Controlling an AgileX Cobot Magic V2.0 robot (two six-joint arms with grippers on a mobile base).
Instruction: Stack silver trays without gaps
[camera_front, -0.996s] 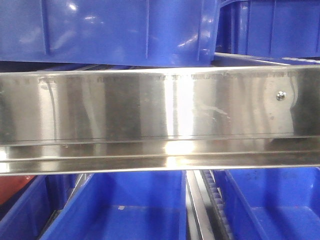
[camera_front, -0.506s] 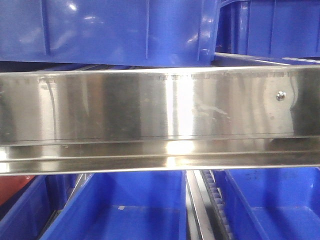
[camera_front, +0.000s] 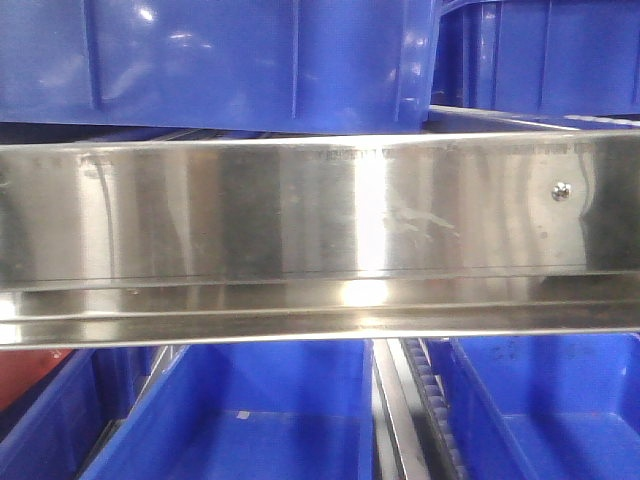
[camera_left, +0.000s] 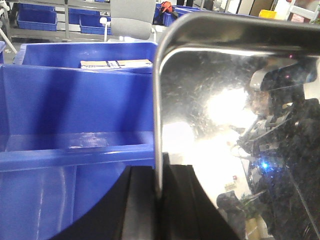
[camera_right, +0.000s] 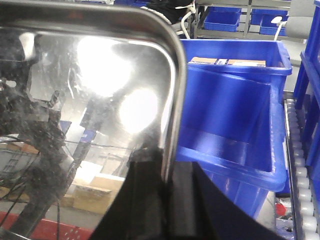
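A silver tray (camera_left: 225, 100) fills the right half of the left wrist view, its scuffed mirror base facing the camera. My left gripper (camera_left: 160, 185) is shut on the tray's thin left rim, one black finger on each side of it. In the right wrist view a silver tray (camera_right: 100, 100) fills the left half, and my right gripper (camera_right: 165, 167) is shut on its right rim. I cannot tell whether both grippers hold the same tray. No tray or gripper shows in the front view.
A long polished steel rail (camera_front: 300, 210) with a screw head (camera_front: 562, 190) crosses the front view, with blue bins above (camera_front: 250, 60) and below (camera_front: 250, 420). Blue bins stand beside the left gripper (camera_left: 75, 110) and the right gripper (camera_right: 235, 115). A roller conveyor (camera_right: 300, 150) runs at the far right.
Only the reflections on the steel rail have shifted slightly; the bins and the rail itself stay where they were.
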